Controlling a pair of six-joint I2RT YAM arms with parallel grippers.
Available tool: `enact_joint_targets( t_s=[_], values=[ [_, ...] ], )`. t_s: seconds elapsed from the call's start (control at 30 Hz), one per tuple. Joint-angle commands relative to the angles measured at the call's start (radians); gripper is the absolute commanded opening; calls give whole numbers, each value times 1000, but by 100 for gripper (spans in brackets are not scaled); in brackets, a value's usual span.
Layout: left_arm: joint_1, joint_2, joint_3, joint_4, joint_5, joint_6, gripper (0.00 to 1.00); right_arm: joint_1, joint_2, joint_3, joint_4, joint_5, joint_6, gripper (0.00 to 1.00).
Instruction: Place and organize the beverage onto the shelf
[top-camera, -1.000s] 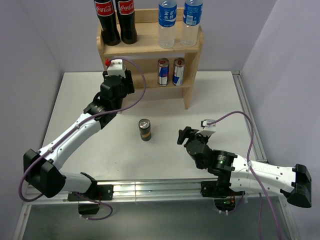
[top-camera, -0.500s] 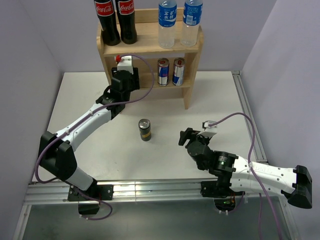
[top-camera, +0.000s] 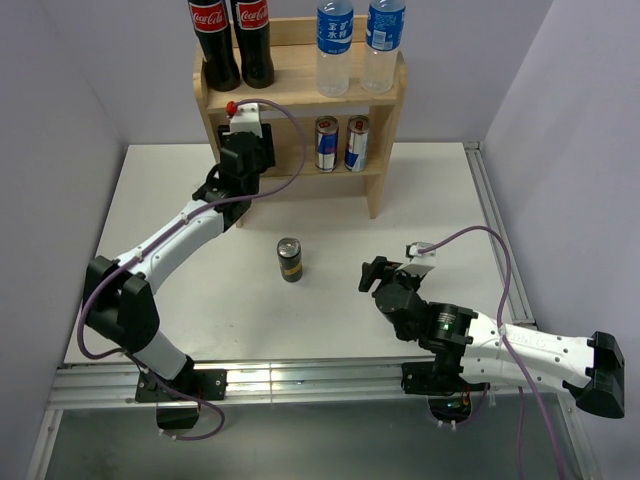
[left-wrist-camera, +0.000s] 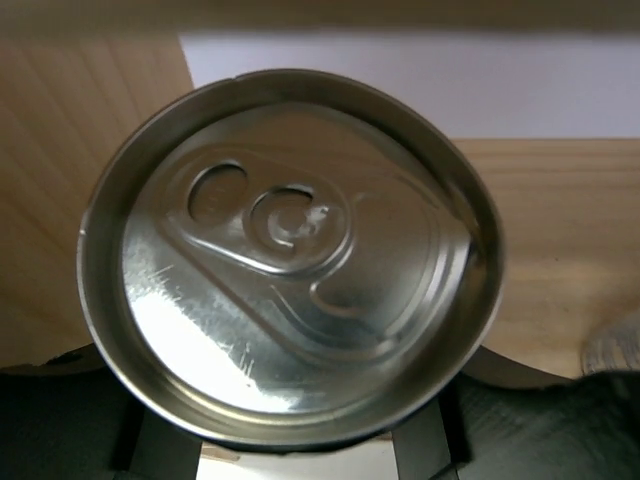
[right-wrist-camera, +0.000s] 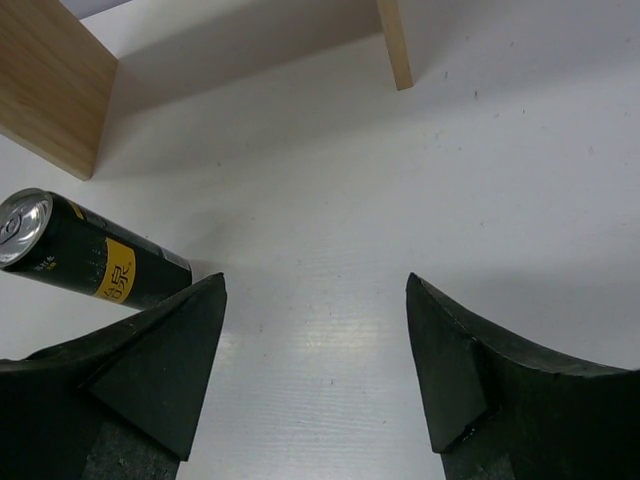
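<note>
Within the last second the left arm (top-camera: 190, 225) swung from in front of the shelf's left post up into the left end of the lower tier. The right arm barely shifted. The left fingers (left-wrist-camera: 418, 452) were clamped on a can (left-wrist-camera: 290, 260), its silver top filling the wrist view with the wooden side panel just beside it. Whether its base touched the board could not be seen. The shelf (top-camera: 388, 95) held two cola bottles (top-camera: 213, 40) and two water bottles (top-camera: 335, 45) on top, and two slim blue-silver cans (top-camera: 327, 143) below. The right fingers (right-wrist-camera: 150, 370) stood apart and empty, low over the counter (top-camera: 160, 200). One dark can (top-camera: 289, 259) stood unmoved mid-counter. Judgement: the carried can was nearly home and only needed releasing, which would leave the dark can as the last item.
</note>
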Motion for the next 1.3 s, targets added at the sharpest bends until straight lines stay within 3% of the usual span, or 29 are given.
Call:
enact_joint_targets(
  t_s=[0.0,0.33,0.6,0.7,0.93,1.27],
  values=[
    [19,-3,54,130,-44,9,0,-7,2,-7,5,41,19,79],
    [34,14,45,100,-110,-55,1,-8,5,-7,-9,41,32,79],
    [34,-2,-6,61,-117,-104,8,-7,4,-10,-13,36,41,79],
    [34,3,-14,45,-116,-121,15,-8,4,-10,-16,35,44,79],
    [34,3,-43,22,-125,-148,43,-7,-7,-18,-26,38,51,79],
    [36,-11,-103,9,-136,-165,62,-7,-7,-26,-18,36,56,79]
  ],
)
